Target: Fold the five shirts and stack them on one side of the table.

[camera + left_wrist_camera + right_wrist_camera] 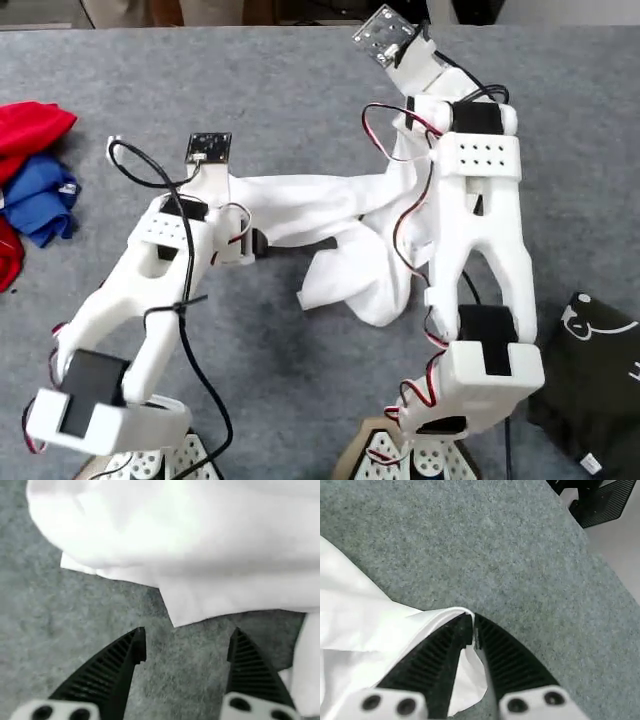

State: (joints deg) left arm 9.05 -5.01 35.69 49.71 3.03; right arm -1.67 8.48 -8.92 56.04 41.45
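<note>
A crumpled white shirt (350, 260) lies mid-table, stretched between the two arms. My right gripper (473, 622) is shut on a folded edge of the white shirt (365, 630) and holds it well above the grey table. The right arm (475, 200) reaches over the shirt's far right part. My left gripper (187, 642) is open with nothing between its fingers; it hovers over bare table just short of a corner of the white shirt's hem (200, 545). In the high view the left gripper (250, 240) is at the shirt's left end.
A red shirt (30, 125) and a blue shirt (40, 195) lie bunched at the table's left edge. A black shirt (590, 370) with a white print sits at the near right. The table's far edge (590, 545) is close beyond the right gripper.
</note>
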